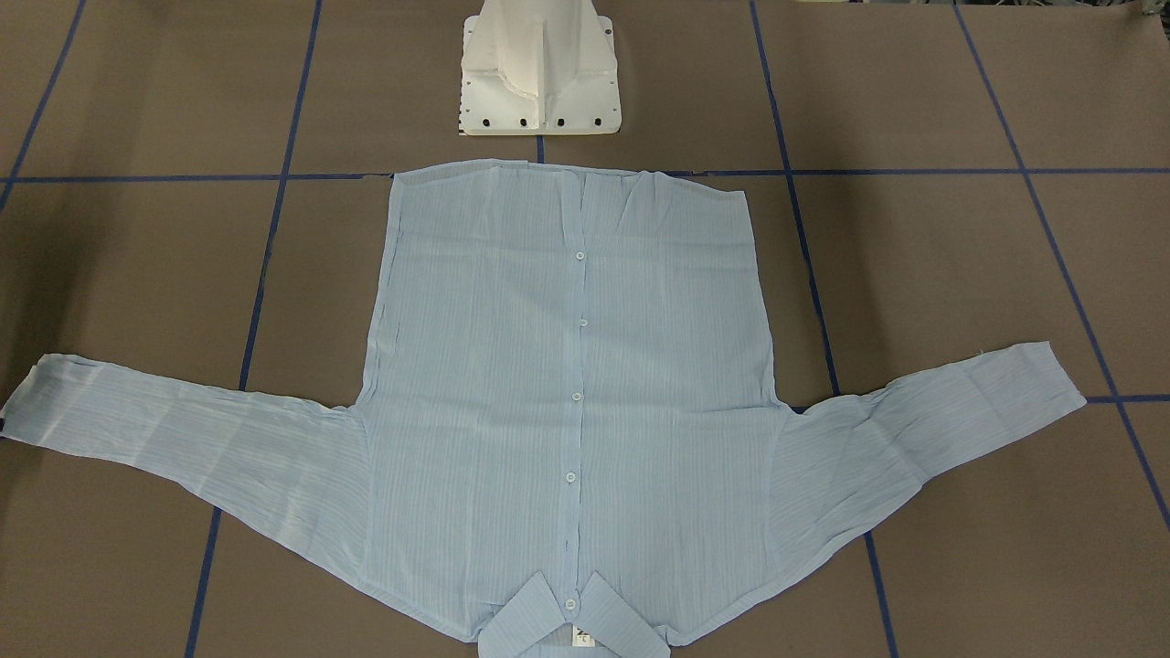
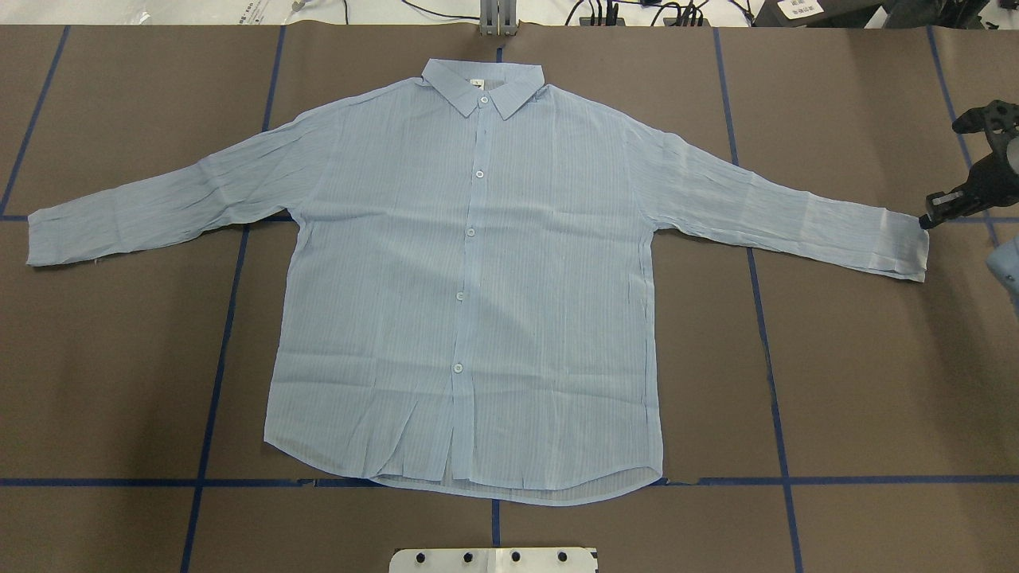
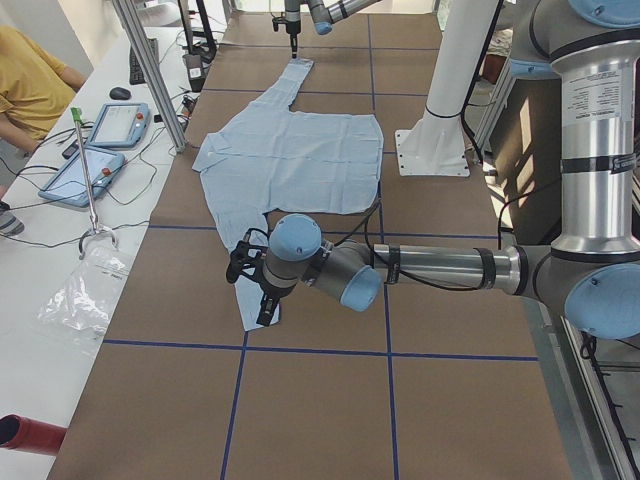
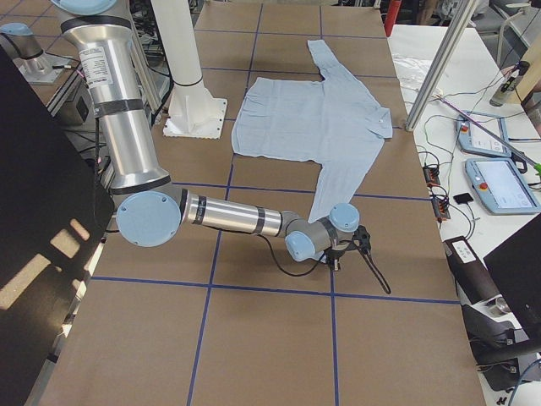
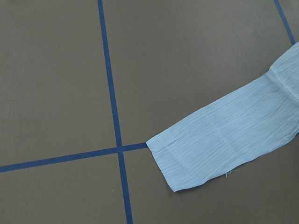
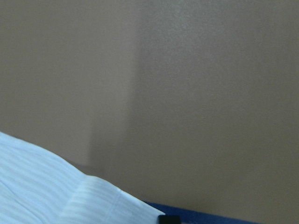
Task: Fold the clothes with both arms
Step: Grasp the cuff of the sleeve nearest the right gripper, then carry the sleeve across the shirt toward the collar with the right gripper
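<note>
So far nothing is folded. The shirt [image 2: 557, 278] lies flat, buttons up, its hem at the table's [image 2: 860, 358] near edge and its collar [image 2: 482, 79] at the far edge. The right gripper [image 2: 933, 213] sits at the right cuff [image 2: 907, 248] and the left gripper [image 3: 250, 295] hangs over the left cuff [image 5: 180, 163]. I cannot tell whether the left one is released or clenched; the right one is closing. Next, I judge, the right one must pinch its cuff.

A robotics lab: robot arms [image 3: 440, 268], tape-gridded table [image 2: 860, 358], teach pendants [image 4: 500, 184], aluminium posts [image 4: 442, 66].

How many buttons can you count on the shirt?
5 buttons down the shirt front: one at the collar, then second, third, fourth, fifth nearest the hem. None seems hidden.
</note>
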Tool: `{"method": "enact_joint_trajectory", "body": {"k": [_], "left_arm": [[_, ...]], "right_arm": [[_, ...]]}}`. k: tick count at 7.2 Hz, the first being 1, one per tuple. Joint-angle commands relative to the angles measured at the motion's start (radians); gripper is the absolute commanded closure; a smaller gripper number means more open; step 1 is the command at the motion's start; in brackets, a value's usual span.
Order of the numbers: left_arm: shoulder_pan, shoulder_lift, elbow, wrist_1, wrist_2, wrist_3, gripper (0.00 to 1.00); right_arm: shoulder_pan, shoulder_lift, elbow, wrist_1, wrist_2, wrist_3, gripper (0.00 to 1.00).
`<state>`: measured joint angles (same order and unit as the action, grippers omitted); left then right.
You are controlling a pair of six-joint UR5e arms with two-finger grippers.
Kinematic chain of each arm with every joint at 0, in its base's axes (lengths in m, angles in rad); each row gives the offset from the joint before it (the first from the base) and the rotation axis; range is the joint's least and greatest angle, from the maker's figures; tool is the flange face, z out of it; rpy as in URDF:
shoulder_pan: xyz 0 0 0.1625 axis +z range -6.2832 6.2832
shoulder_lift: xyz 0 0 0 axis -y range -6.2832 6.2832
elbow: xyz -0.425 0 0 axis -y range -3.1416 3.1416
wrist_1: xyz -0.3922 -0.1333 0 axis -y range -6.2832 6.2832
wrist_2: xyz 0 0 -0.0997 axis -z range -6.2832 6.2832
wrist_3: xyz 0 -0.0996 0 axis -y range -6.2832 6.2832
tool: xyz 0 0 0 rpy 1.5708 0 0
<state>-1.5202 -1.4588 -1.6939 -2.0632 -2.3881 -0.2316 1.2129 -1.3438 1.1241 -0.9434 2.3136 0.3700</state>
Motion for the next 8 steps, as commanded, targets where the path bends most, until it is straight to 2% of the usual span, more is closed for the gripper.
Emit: {"method": "enact_joint_trajectory", "body": {"k": [1, 4, 5, 7, 8], "left_arm": [[0.000, 0.000, 0.000, 0.000, 0.001, 0.000, 0.00], [0.000, 0.000, -0.003, 0.000, -0.006, 0.000, 0.00], [0.000, 0.000, -0.004, 0.000, -0.008, 0.000, 0.00], [0.000, 0.000, -0.006, 0.000, -0.008, 0.000, 0.00], [0.000, 0.000, -0.006, 0.000, -0.008, 0.000, 0.00]], "right_arm": [[0.005, -0.009, 0.040, 0.000, 0.071, 0.000, 1.00], [0.005, -0.051, 0.222, -0.006, 0.125, 0.044, 1.00], [-0.034, -0.029, 0.258, 0.001, 0.138, 0.188, 1.00], [-0.187, 0.111, 0.281, 0.002, 0.075, 0.492, 1.00], [-0.272, 0.196, 0.273, -0.008, -0.015, 0.605, 1.00]]}}
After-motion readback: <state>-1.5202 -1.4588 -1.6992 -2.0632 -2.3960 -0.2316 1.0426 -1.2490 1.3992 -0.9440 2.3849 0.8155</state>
